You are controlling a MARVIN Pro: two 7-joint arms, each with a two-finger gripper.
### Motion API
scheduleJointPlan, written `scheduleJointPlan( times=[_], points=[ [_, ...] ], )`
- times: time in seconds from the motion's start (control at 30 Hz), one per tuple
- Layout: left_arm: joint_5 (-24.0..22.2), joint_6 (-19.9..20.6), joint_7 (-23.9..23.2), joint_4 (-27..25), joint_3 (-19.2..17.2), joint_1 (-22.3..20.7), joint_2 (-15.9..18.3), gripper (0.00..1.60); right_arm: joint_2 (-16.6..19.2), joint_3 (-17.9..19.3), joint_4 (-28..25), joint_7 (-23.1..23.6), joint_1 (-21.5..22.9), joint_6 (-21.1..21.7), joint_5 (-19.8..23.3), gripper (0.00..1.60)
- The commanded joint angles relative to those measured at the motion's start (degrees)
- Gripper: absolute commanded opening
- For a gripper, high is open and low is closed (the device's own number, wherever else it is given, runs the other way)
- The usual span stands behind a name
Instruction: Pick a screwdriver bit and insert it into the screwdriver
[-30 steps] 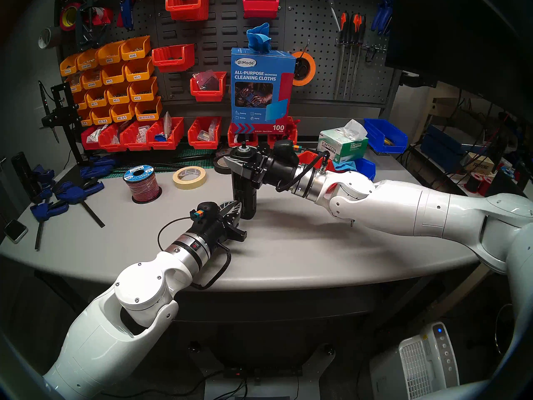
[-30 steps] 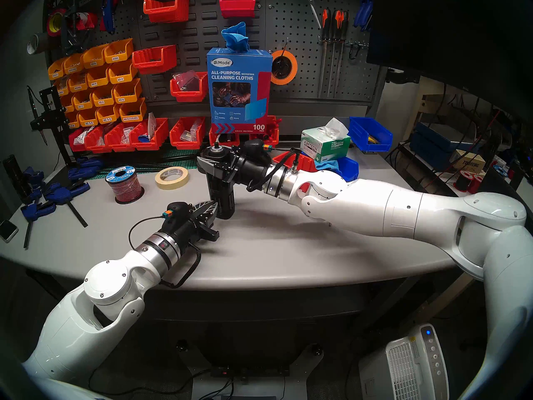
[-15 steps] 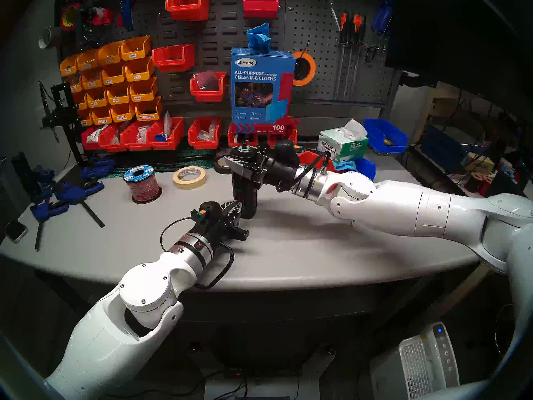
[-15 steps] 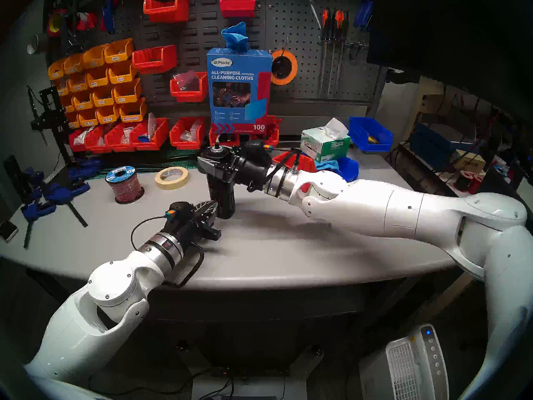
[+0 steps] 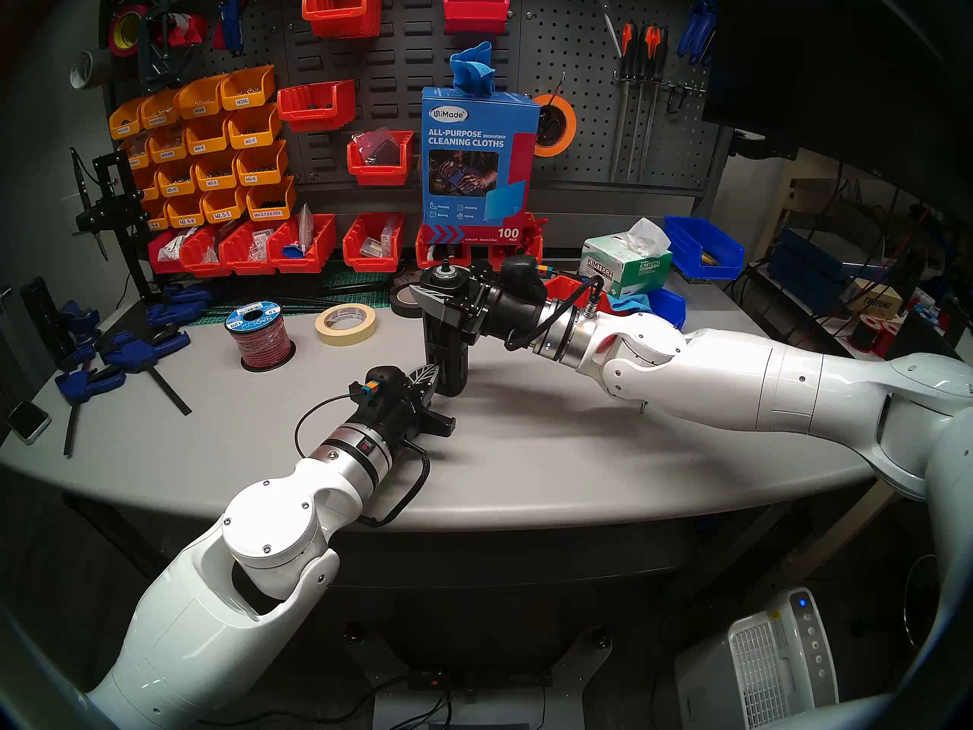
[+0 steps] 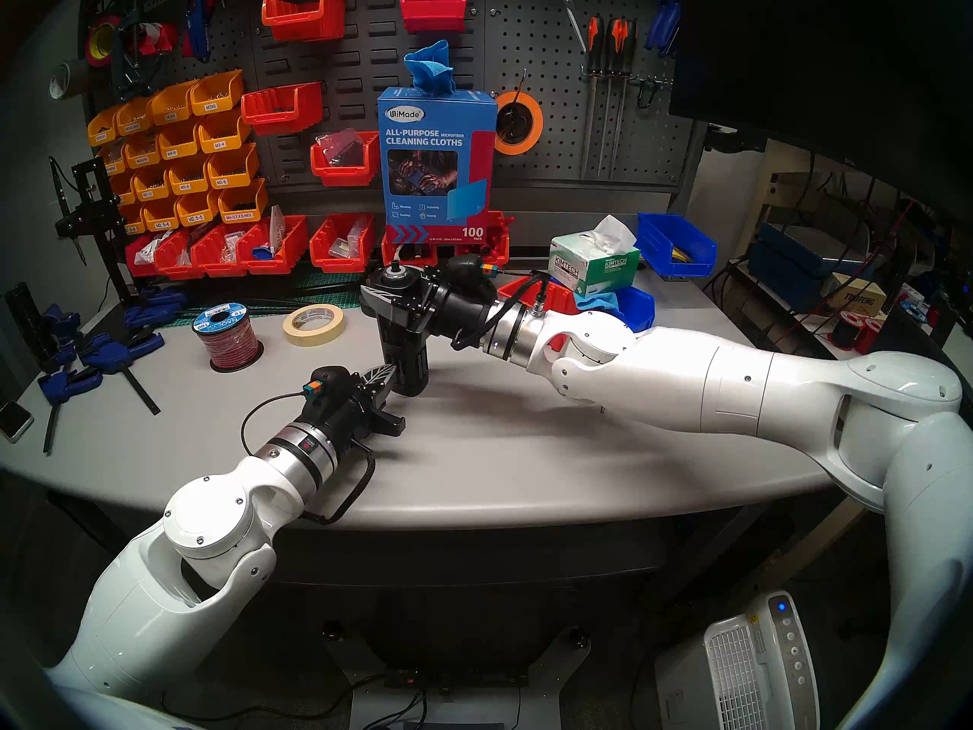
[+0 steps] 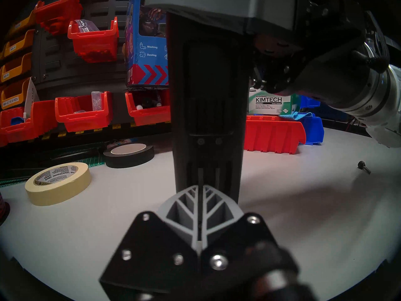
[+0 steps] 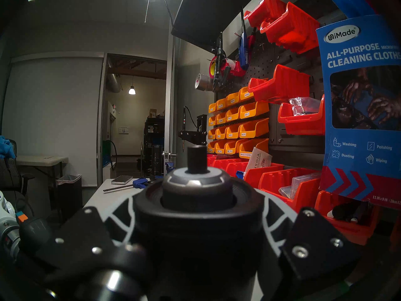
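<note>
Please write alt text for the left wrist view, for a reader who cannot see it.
The left gripper, its grey fingers shut together, points at the foot of the upright black screwdriver, which the right gripper clamps near the top. Masking tape lies left on the table.

The blue box (image 5: 480, 160) reads "UniMade", "ALL-PURPOSE MICROFIBER CLEANING CLOTHS", "100 PACK", plus "Washing", "Dusting", "Polishing", "Wiping". Right of the box, the green tissue carton (image 5: 626, 271) says "KIMTECH", in the left wrist view also "Kimwipes", "SCIENCE" and "286". Left of the box, yellow bins (image 5: 210, 149) carry "M3X6", "M3-4", "M4-6", "M3-6", "M2.5-5", "M4-0.7 X 6 HEX".
</note>
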Motion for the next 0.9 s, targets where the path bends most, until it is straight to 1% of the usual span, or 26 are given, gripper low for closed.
scheduleJointPlan(
  times=[0.0, 0.37, 0.7, 0.87],
  points=[
    [-0.6, -0.9, -0.6, -2.6, -1.4, -1.2, 0.2, 0.00, -0.2, 0.8, -0.6, 0.2, 0.9, -0.2, 0.1, 0.56],
    [-3.2, -1.5, -1.8, -6.5, -4.3, 2.6, 1.7, 0.00, -0.1, 0.8, 0.3, 0.2, 0.8, -0.1, 0.5, 0.56],
    [-4.0, -2.1, -1.8, -7.3, -5.8, 5.7, 2.5, 0.00, -0.3, 0.9, 1.2, 0.5, 1.0, -0.4, 0.7, 0.56],
    [-4.7, -2.3, -2.1, -8.6, -7.7, 7.9, 3.5, 0.00, -0.5, 0.8, 1.6, 1.0, 1.1, -0.3, 1.0, 0.57]
  ],
)
